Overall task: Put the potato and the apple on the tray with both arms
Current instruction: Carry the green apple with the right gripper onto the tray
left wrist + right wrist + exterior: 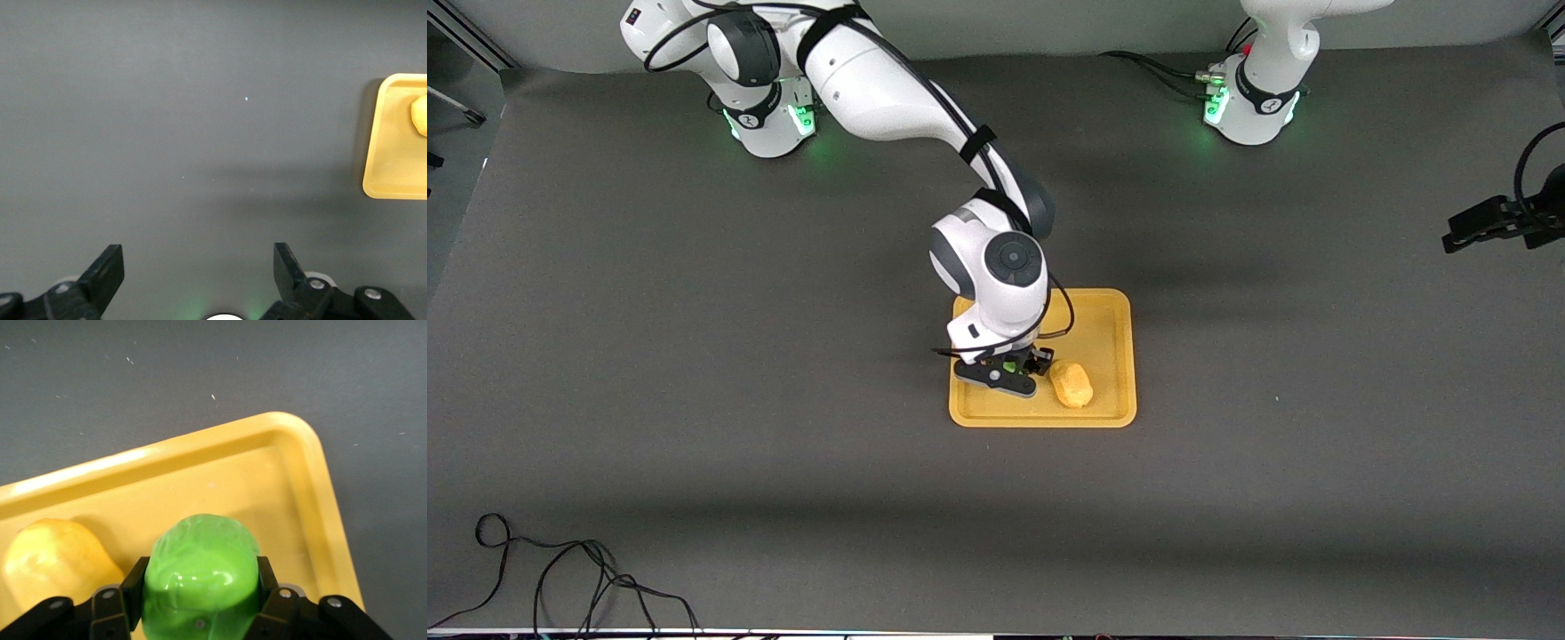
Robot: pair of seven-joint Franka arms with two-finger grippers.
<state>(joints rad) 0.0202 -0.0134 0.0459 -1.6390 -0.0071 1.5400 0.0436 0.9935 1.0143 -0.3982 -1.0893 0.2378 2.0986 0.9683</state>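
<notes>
Lowering the apple onto the tray is the step we judge to be in hand.

Front view, right arm: we reach from our base across the table, and the right gripper (1015,366) hangs low over the tray (1112,311), at the end toward the right arm; only a sliver of green shows between its fingers here.
Front view, potato: the potato (1072,384) already lies on the tray, just beside the right gripper, in the part nearer the front camera.
Front view, left arm: it is moving; the left gripper (1469,231) hangs over bare table mat at its own end, well apart from the tray.

Left wrist view, claw: the left gripper (199,275) has its fingers spread wide with nothing between them, over bare mat; the tray (387,143) and a bit of the potato (420,115) show at the edge.

Right wrist view, grip: the right gripper (199,592) is clamped on the apple (200,577), one finger on each side.
Right wrist view, placement: the apple sits above the tray (263,477) floor, close beside the potato (50,563).

Doing it well: we should go straight down until the apple rests on the tray floor, then part the fingers gently, so the round apple does not roll into the potato or over the low rim.
</notes>
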